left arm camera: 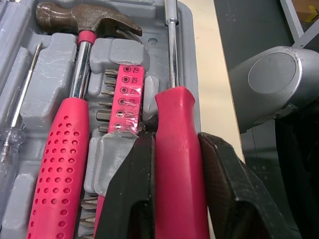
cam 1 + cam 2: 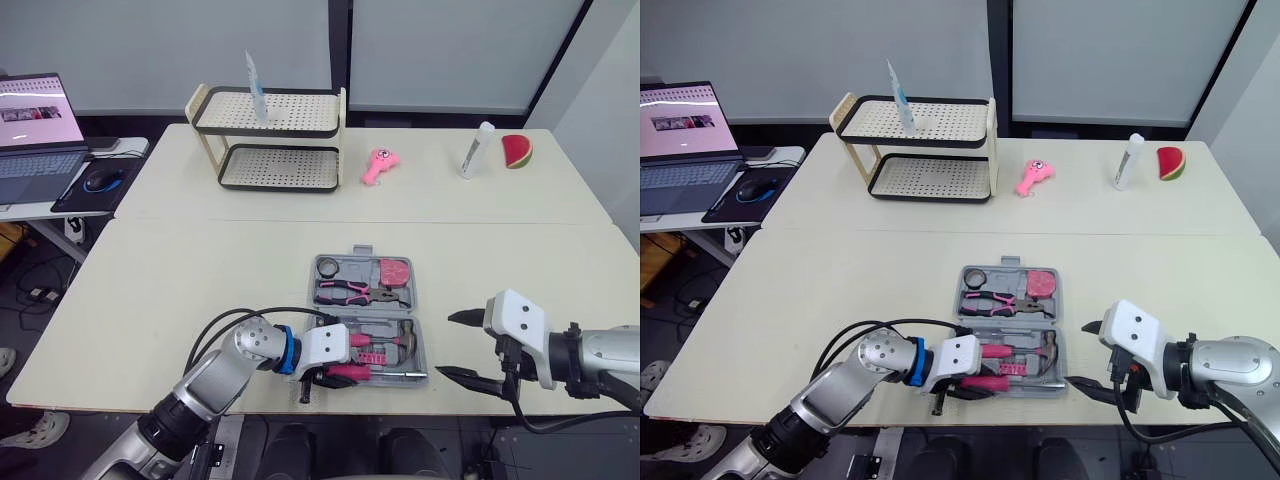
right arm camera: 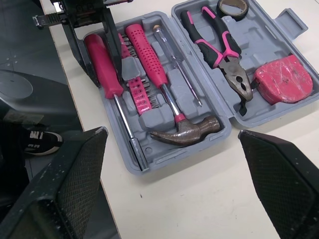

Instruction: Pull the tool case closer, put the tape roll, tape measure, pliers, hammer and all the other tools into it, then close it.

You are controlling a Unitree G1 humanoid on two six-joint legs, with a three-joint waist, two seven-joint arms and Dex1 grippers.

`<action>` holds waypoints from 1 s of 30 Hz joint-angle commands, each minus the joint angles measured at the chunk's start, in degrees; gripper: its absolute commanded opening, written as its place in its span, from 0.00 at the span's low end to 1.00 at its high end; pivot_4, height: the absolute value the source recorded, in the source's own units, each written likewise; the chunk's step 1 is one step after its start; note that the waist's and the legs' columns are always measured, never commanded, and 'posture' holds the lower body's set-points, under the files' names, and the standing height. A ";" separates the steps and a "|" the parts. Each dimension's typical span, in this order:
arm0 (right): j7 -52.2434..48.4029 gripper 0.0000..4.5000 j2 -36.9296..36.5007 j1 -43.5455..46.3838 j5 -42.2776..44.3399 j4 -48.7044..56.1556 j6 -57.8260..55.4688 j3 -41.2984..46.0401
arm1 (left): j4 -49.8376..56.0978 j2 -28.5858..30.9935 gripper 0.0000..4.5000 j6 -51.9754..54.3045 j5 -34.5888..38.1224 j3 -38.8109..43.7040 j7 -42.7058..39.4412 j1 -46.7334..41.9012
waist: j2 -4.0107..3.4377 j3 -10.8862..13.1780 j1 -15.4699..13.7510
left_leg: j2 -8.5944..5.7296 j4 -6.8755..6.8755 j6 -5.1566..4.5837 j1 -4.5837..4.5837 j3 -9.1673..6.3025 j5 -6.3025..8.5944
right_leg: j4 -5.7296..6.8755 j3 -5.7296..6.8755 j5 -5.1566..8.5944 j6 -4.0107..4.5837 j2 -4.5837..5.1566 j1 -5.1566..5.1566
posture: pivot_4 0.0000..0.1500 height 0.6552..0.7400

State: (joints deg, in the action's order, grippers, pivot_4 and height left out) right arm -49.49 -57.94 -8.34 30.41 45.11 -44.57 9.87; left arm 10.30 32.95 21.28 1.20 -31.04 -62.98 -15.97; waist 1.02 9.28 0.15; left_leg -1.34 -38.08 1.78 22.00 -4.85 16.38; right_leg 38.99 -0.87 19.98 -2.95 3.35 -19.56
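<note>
The tool case [image 3: 160, 115] lay open at the near edge of the table, with the tape roll [image 3: 234, 6], pliers [image 3: 219, 55] and tape measure [image 3: 283, 79] seated in its far half and the hammer [image 3: 149, 62] in its near half. The left gripper [image 1: 178, 144] was closed on the pink handle of a screwdriver [image 1: 180, 114], one finger on each side. The tool lay along the case's nearest slot, beside the bit holder [image 1: 124, 99]. The handle appeared rigid, light and smooth, so a mid-handle grip was probably the safest against slipping. The loaded case was judged to be stiff moulded plastic of moderate weight. Its far rim, near the latch tab, looked the best place to hold for folding it shut. The right gripper [image 2: 446, 345] hovered just beside the case's right edge, fingers spread wide and holding nothing.
</note>
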 commanded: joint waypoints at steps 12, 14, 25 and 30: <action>0.62 1.00 -0.18 0.19 1.14 2.79 -0.67 0.90 | 7.66 3.18 0.20 2.15 2.46 5.00 0.09 0.90 | 0.00 0.00 0.07 | 0.03 0.01 0.00 0.01 -0.02 0.00 | 0.00 -0.03 0.00 0.00 0.00 -0.02 | 1.00 0.95; 0.62 1.00 -0.21 0.24 1.15 2.74 -0.68 0.83 | 9.22 4.58 0.20 1.95 2.02 5.59 0.35 1.14 | 0.00 0.00 0.04 | 0.02 0.02 0.00 0.00 -0.02 0.00 | 0.00 -0.02 0.00 0.00 0.00 -0.01 | 1.00 0.95; 0.30 1.00 -0.63 1.19 0.43 2.02 -0.22 -0.39 | 6.79 5.55 0.20 -3.23 -3.52 2.12 1.49 1.00 | 0.00 0.01 0.02 | 0.01 0.03 0.00 0.01 0.00 0.00 | -0.02 -0.01 0.00 0.00 0.00 -0.01 | 1.00 0.95; -0.10 1.00 -1.05 0.74 0.15 2.20 -0.07 -0.47 | 5.73 4.35 0.20 -3.33 -4.86 0.89 1.48 0.88 | 0.00 0.01 0.02 | 0.01 0.03 0.00 0.01 0.00 0.00 | -0.01 0.00 0.00 0.00 0.00 -0.02 | 1.00 0.95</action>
State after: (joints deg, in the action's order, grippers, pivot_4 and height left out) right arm -48.97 -58.22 -7.84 30.39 46.13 -45.36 9.28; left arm 15.12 37.76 18.61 -3.38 -29.64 -61.73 -14.43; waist 1.03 9.28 0.17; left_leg -1.33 -38.05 1.78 22.00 -4.84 16.38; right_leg 38.98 -0.88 19.98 -2.95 3.35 -19.58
